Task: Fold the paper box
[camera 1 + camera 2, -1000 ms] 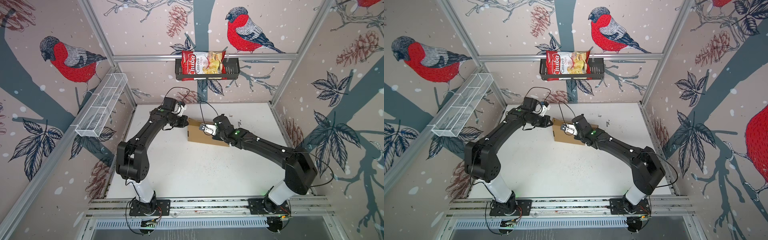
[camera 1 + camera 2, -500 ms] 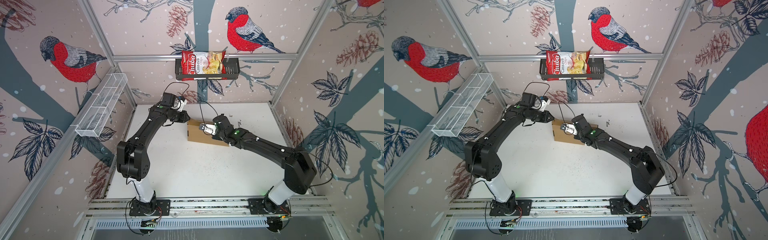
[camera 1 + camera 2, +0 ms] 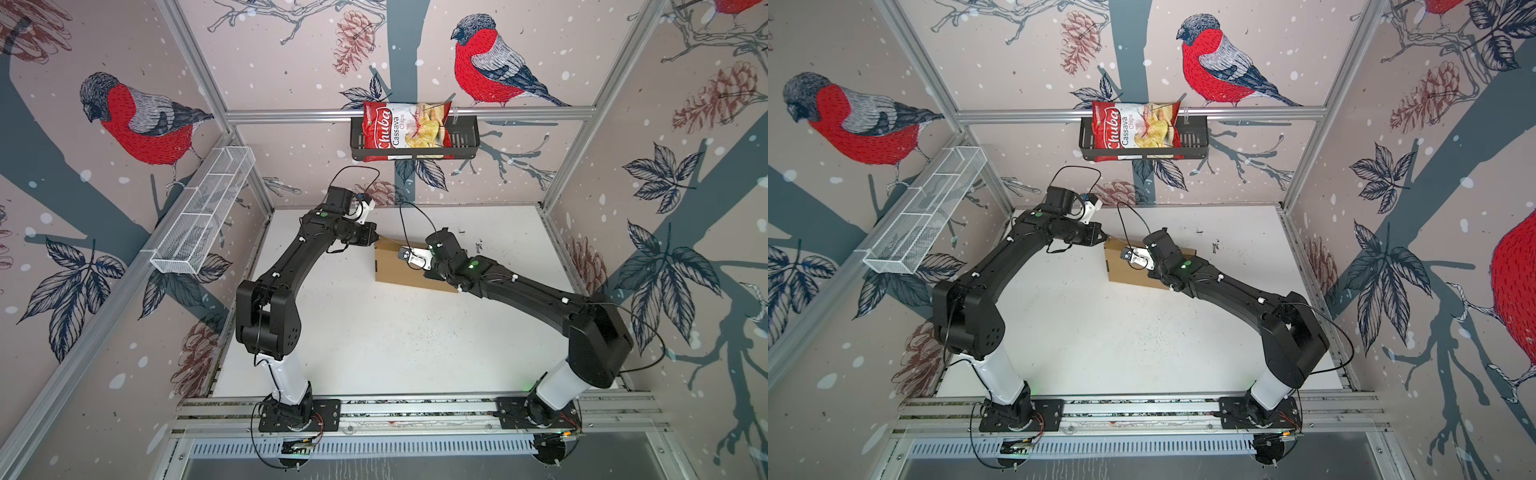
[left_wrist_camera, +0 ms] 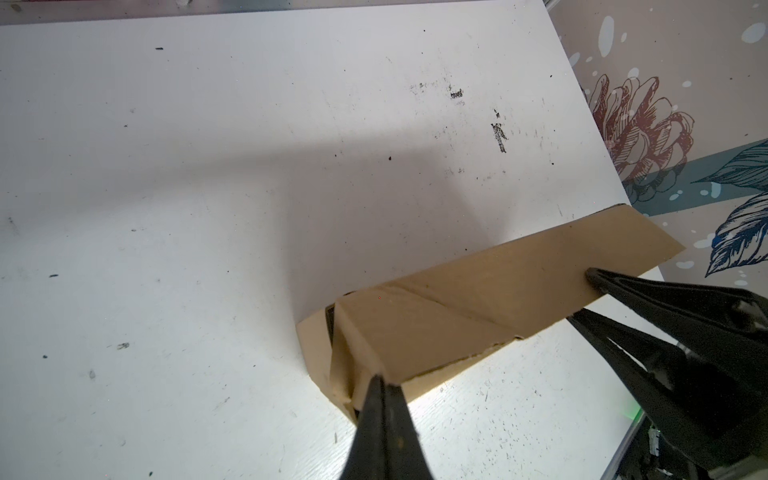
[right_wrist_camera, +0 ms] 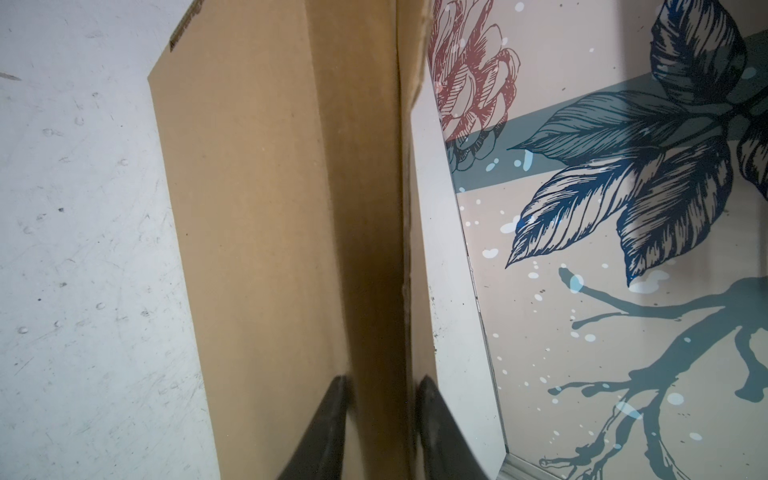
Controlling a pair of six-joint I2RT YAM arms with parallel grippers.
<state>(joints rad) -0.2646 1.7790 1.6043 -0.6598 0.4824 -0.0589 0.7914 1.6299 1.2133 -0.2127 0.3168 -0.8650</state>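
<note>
The paper box (image 3: 397, 270) (image 3: 1128, 272) is plain brown cardboard, lying partly folded in the middle of the white table in both top views. My left gripper (image 3: 376, 238) (image 4: 384, 380) is shut, its tips touching the box's far left corner, where a flap (image 4: 415, 328) is folded over. My right gripper (image 5: 382, 395) is shut on the box's raised long wall (image 5: 370, 249), one finger on each side. Its fingers (image 4: 615, 286) also show in the left wrist view, at the wall's other end. In both top views the right wrist hides those jaws.
A red chips bag (image 3: 405, 131) sits in a black basket (image 3: 465, 141) on the back wall. A white wire shelf (image 3: 203, 216) hangs on the left wall. Patterned walls close the table on three sides. Aluminium rails (image 3: 415, 409) carry both arm bases at the front.
My left gripper has risen slightly at the box's corner, and its jaws have stayed shut. The right arm and the box have stayed put.
</note>
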